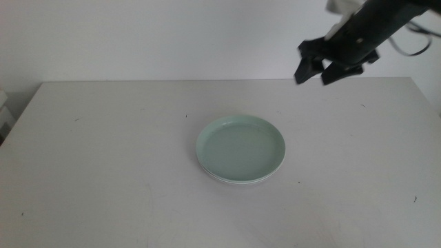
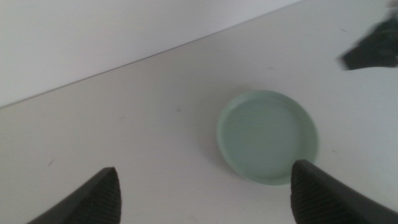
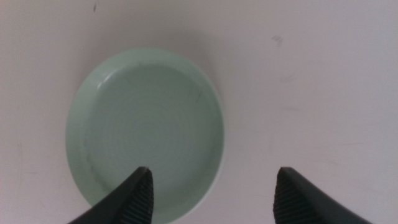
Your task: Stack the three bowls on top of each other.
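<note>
A pale mint green bowl (image 1: pixel 241 148) (image 2: pixel 267 137) (image 3: pixel 146 130) sits at the table's middle, on top of a stack. Under its near edge a thin cream-white rim (image 1: pixel 231 181) of another bowl shows. My right gripper (image 1: pixel 313 74) (image 3: pixel 211 186) hangs open in the air, high above the table and to the far right of the stack, holding nothing. The left wrist view catches it as a dark shape (image 2: pixel 373 46). My left gripper (image 2: pixel 205 193) is out of the middle view; its jaws stand wide apart and empty, looking at the stack from a distance.
The white table (image 1: pixel 103 172) ends at a plain white wall behind. A few small dark specks mark its surface. Nothing else stands on it.
</note>
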